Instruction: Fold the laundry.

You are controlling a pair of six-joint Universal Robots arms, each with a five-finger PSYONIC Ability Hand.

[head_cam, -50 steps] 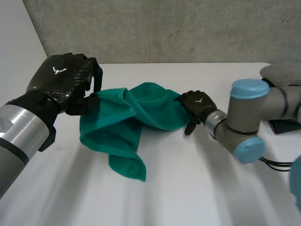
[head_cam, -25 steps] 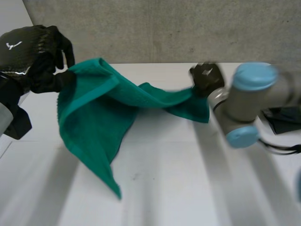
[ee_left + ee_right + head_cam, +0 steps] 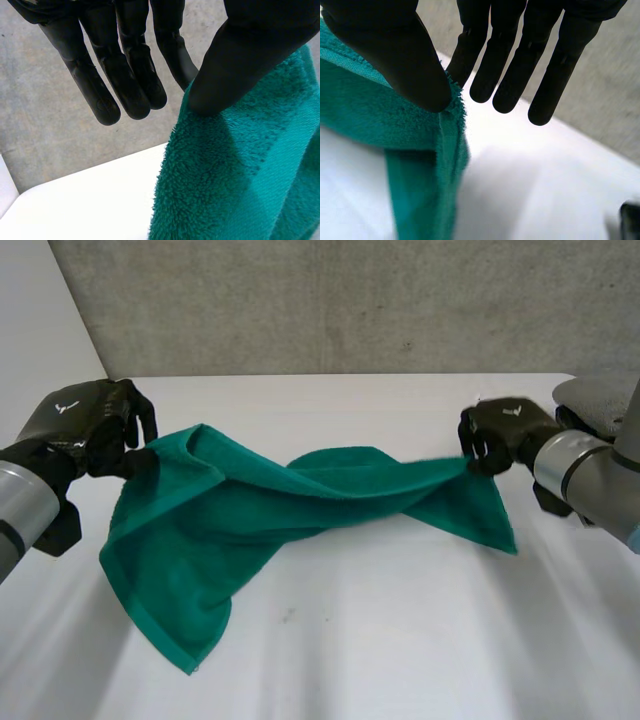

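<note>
The left hand [image 3: 85, 425] and right hand [image 3: 500, 430] each pinch a corner of the green towel [image 3: 250, 510], sagging twisted over the counter [image 3: 400, 640]; soft, light, likely best held by corners.

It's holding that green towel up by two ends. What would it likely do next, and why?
Probably pull the hands a little further apart: the left hand and right hand each pinch one end of the towel, yet it sags twisted between them.

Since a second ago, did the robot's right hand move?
Yes. The right hand slid outward, away from the table's middle toward its right side, stretching the green towel.
</note>
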